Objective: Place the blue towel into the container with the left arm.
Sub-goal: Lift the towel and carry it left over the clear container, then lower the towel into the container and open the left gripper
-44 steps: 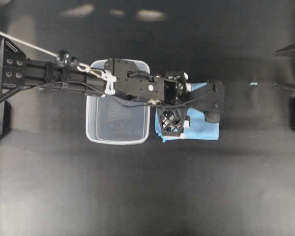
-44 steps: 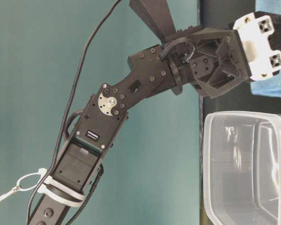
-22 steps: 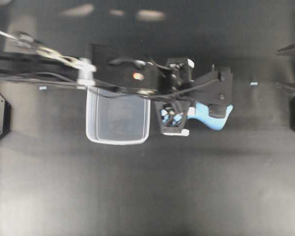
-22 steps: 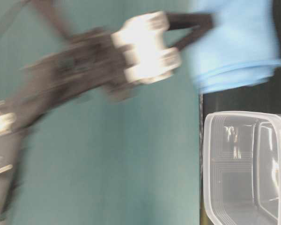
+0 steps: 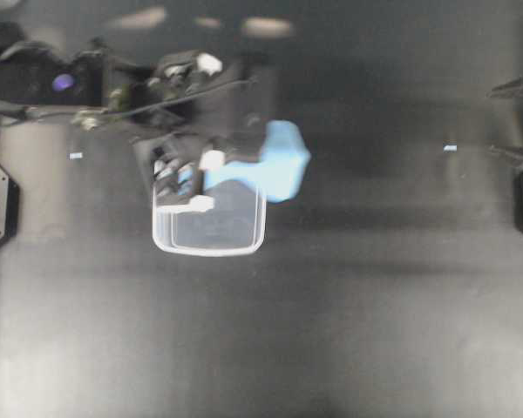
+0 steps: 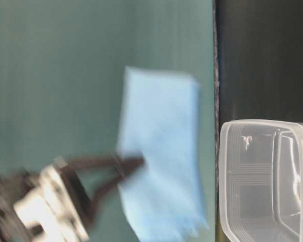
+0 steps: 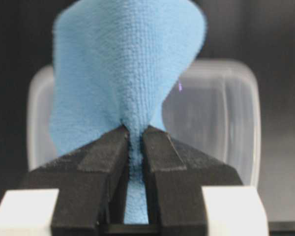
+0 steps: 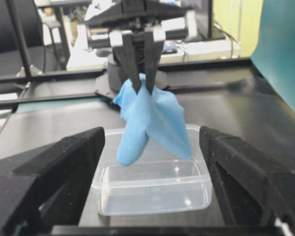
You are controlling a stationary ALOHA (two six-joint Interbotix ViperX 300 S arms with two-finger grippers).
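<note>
The blue towel point(image 5: 277, 165) hangs pinched at its top in my left gripper point(image 5: 220, 165), which is shut on it. In the left wrist view the cloth point(image 7: 123, 73) is squeezed between the black jaws point(image 7: 134, 135), with the clear container point(image 7: 211, 123) below. The towel point(image 8: 150, 118) droops above the container point(image 8: 152, 196), over its far half, without touching it. At table level the towel point(image 6: 161, 161) is blurred, just left of the tub point(image 6: 252, 166). My right gripper point(image 8: 152, 133) is open and empty, facing the tub from a distance.
The container's rim point(image 5: 209, 248) sits left of centre on the black table. A small light scrap point(image 5: 450, 148) lies at the right, another point(image 5: 76, 156) at the left. The right arm's pointed fingers point(image 5: 514, 87) stay at the right edge. A teal wall point(image 6: 65, 75) stands behind.
The left gripper shut on the towel, lifted it off the table right of the container and swung it left and up over the tub. The right arm has not moved.
</note>
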